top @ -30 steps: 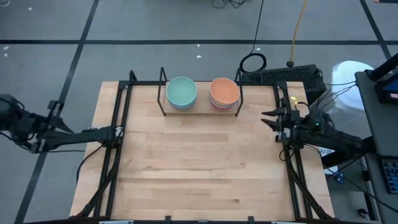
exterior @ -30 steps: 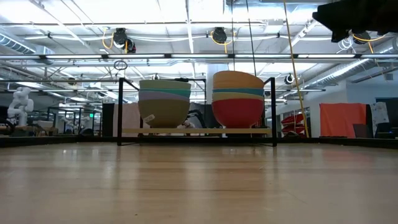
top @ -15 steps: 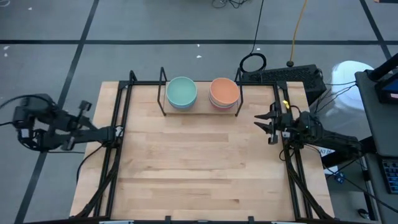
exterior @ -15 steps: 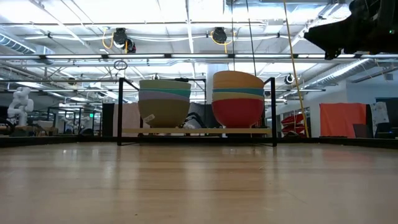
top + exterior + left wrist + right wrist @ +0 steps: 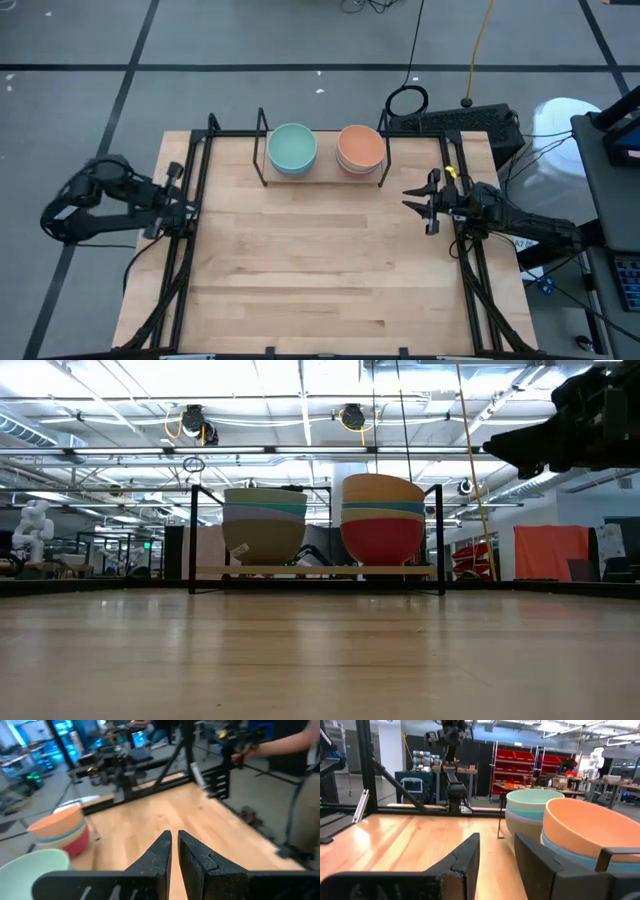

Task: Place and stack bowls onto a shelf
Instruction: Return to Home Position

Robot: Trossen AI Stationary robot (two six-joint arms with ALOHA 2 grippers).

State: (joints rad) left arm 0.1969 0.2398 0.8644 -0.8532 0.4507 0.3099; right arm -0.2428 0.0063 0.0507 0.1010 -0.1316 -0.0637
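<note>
The left gripper (image 5: 175, 836) is seen with its two dark fingers (image 5: 159, 854) held nearly together, a thin gap left between them; twelve o'clock being taken as straight ahead of them, the wooden table (image 5: 200, 815) is spread there; at ten o'clock an orange bowl (image 5: 56, 821) is stacked above a teal bowl (image 5: 67, 834) and a magenta bowl (image 5: 77, 846); nearer, at nine o'clock, a mint green bowl (image 5: 35, 866) is partly shown; a person's arm (image 5: 290, 740) is seen at two o'clock, beyond the table.

The left top bowl (image 5: 292, 147) is mint green. The right top bowl (image 5: 360, 147) is orange, with teal, cream and pink-red ones under it. The shelf (image 5: 325, 168) is light wood with black wires. The counter (image 5: 320, 270) is pale, streaky wood.
</note>
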